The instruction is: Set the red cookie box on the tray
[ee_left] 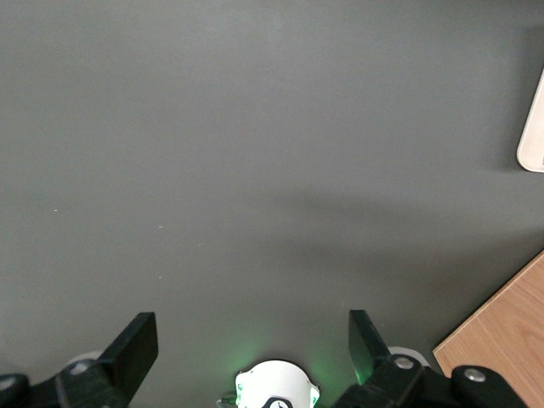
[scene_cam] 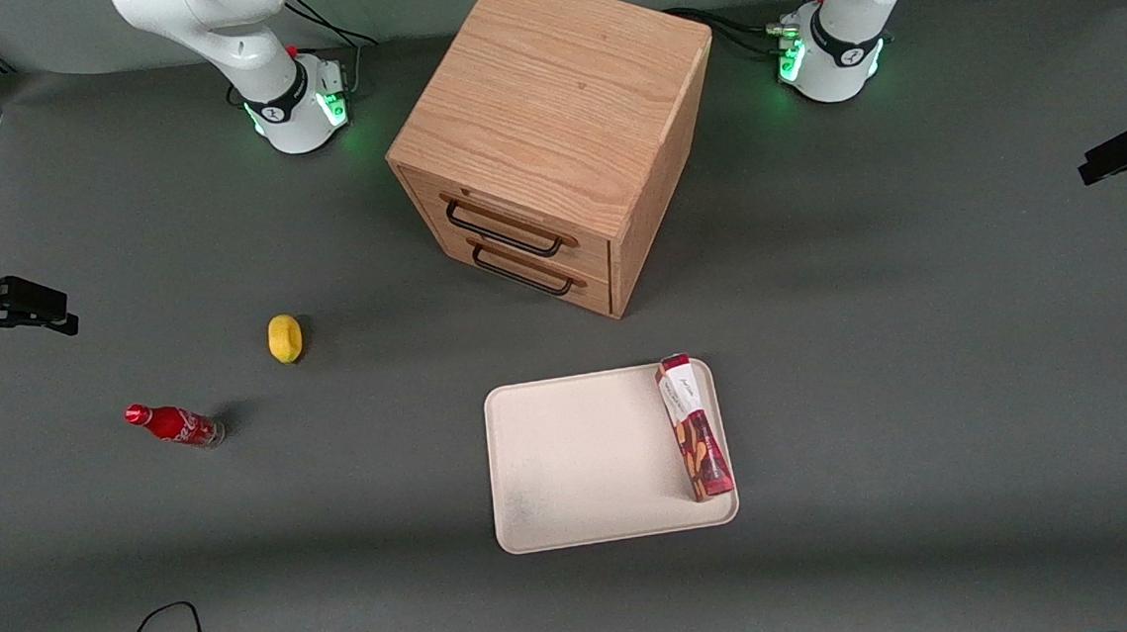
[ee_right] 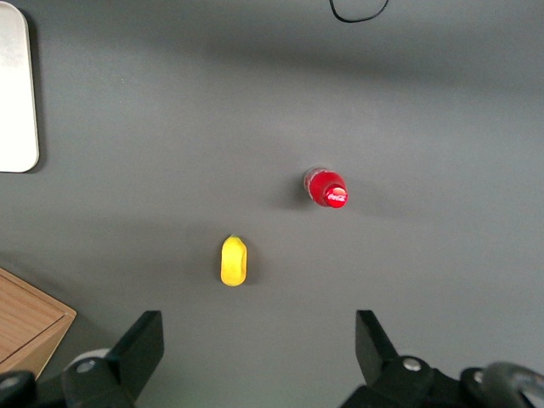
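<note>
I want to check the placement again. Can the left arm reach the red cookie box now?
Probably yes. The red cookie box lies uncovered on the tray, at the working arm's edge. The open tool hangs over bare table.

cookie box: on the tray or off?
On. The red cookie box lies flat inside the tray, along the rim at the working arm's end. The gripper is open over bare table, holding nothing.

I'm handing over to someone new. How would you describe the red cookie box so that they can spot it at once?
Find the wooden drawer cabinet; nearer the front camera lies the cream tray. The red cookie box lies flat along the tray's edge toward the working arm's end. Unlike the red soda bottle, it is a long carton with a white end. The tool hangs open above bare table.
</note>
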You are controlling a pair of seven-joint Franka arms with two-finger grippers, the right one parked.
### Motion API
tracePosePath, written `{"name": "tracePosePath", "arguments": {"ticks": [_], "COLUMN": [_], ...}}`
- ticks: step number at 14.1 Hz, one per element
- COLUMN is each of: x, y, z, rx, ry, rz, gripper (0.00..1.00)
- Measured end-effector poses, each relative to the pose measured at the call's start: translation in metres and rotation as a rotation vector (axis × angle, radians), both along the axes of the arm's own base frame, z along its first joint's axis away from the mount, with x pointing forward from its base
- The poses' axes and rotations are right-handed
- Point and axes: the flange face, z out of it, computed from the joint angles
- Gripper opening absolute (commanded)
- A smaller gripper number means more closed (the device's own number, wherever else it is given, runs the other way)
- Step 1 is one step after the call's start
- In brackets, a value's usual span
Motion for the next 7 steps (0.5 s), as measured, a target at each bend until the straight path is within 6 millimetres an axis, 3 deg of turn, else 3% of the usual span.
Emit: {"name": "tracePosePath", "arguments": {"ticks": [3, 7], "x": [-0.001, -0.002], "y": [-0.014, -0.017], "z": [0.001, 0.001], "rx": [-0.001, -0.013], "ry": [0.014, 0.021], "rz": [-0.024, -0.027], "gripper": [1.0, 1.0]}}
